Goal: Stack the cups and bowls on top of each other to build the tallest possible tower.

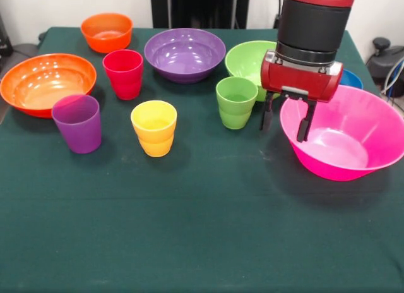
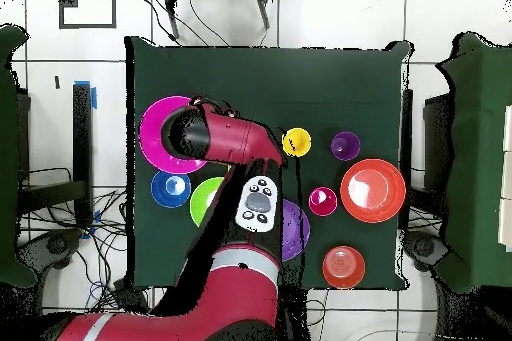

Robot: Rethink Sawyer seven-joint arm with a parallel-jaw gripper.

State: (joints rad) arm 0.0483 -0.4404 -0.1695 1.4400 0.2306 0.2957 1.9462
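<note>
My gripper (image 1: 286, 120) is open and hangs over the near-left rim of the large pink bowl (image 1: 338, 168). One finger (image 1: 267, 116) is outside the rim, the other inside. The green cup (image 1: 236, 101) stands just left of it. The yellow cup (image 1: 154, 127), purple cup (image 1: 77, 123) and red cup (image 1: 123, 73) stand apart, upright, further left. The lime green bowl (image 1: 247, 59), purple bowl (image 1: 184, 53), small orange bowl (image 1: 106, 31) and large orange bowl (image 1: 45, 83) lie behind. The blue bowl (image 1: 352, 80) peeks out behind my wrist. Nothing is stacked.
In the overhead view my arm (image 2: 225, 142) covers the gripper, the green cup and part of the pink bowl (image 2: 155, 137). The blue bowl (image 2: 170, 189) sits beside it. The dark green cloth (image 1: 202, 230) spreads bare toward the front edge.
</note>
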